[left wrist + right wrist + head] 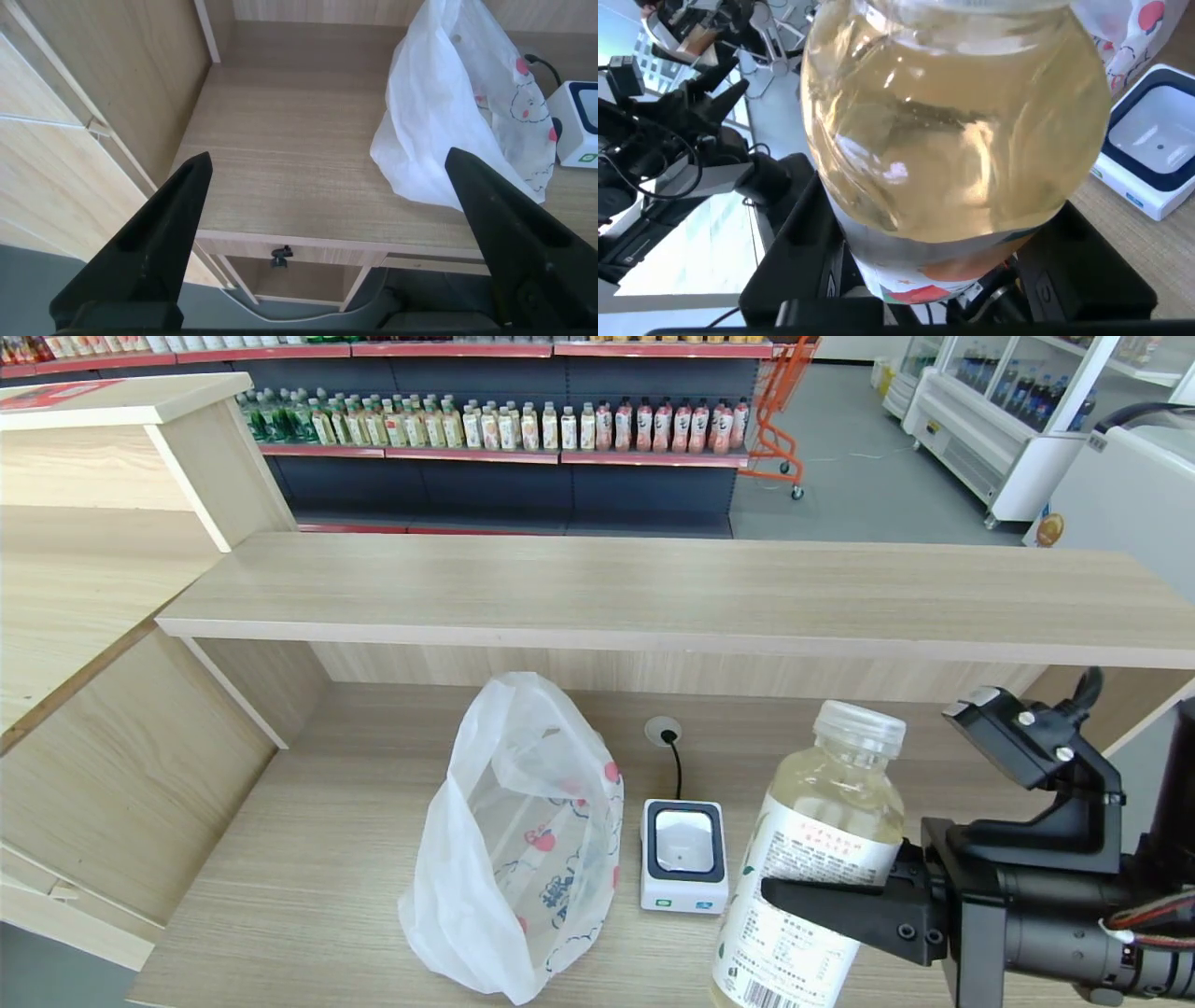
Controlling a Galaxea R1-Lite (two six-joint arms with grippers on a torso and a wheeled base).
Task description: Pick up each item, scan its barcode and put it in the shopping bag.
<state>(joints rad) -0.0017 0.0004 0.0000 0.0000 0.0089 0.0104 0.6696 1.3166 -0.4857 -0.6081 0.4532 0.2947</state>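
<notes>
— Bottle [826, 821] held tilted above the counter [308, 887], clamped at the label by the right gripper [803, 896], just right of the scanner [683, 854]. The bag [523, 840] stands open on the scanner's other side. Going by the head camera, what does the scan need?

— Barcode [770, 994] sits low on the label, facing the robot, while the scanner's window faces up. I'd judge the bottle must tip and roll until that patch looks down at the window, close above it but not touching.

— Left wrist camera: left gripper [329, 163] spread wide, holding nothing, hanging off the counter's near edge with the bag near it.

— Best left where it is, I think. It could steady the bag's mouth when the drop comes.

— Right wrist camera: pale liquid in the bottle, jaws closed on both sides of its lower body, scanner on the counter beyond.

— Grip looks firm. The risk is a smooth bottle sliding as it tilts, so turn slowly.
</notes>
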